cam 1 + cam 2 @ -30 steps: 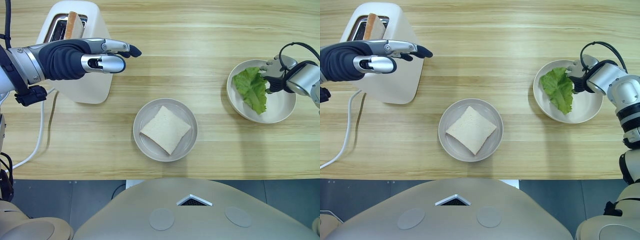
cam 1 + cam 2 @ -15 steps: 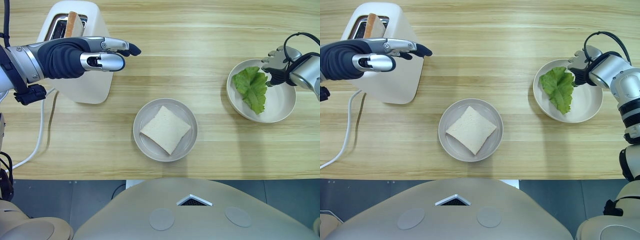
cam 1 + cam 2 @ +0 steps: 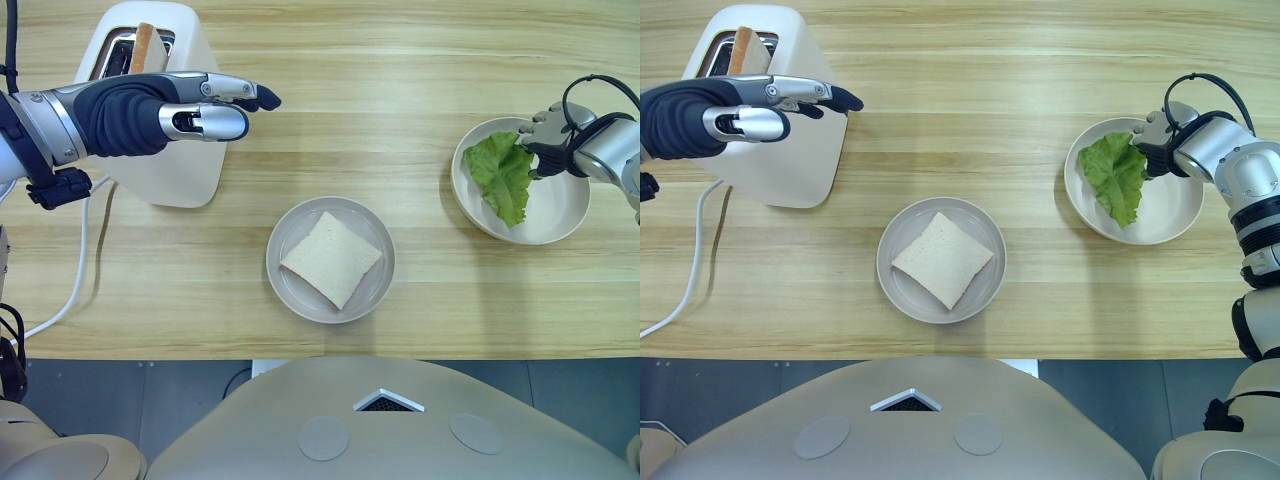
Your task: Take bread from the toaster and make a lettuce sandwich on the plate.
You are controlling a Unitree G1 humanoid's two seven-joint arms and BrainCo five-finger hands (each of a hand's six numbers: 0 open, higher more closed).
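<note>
- Left eye view: my left hand hangs above the right part of the white toaster at the far left of the wooden table. Its fingers are stretched out flat, pointing right, and they grasp nothing.
- A toast slice stands upright in the toaster's slot, just behind my left forearm and apart from my fingers.
- The toaster's white cable runs off its left side, toward the table's near edge.
- The plate sits at the middle of the table, near the front edge and well apart from the toaster. One bread slice lies flat in it, turned so a corner points toward me.
- Right eye view: my right hand is over the far rim of the bowl on the right side of the table. Its fingers are curled shut on the upper right edge of the lettuce leaf.
- The lettuce leaf lies in the left half of the bowl, with its lower end resting on the bowl's floor.
- The bowl stands well to the right of the plate, and the two do not touch.
</note>
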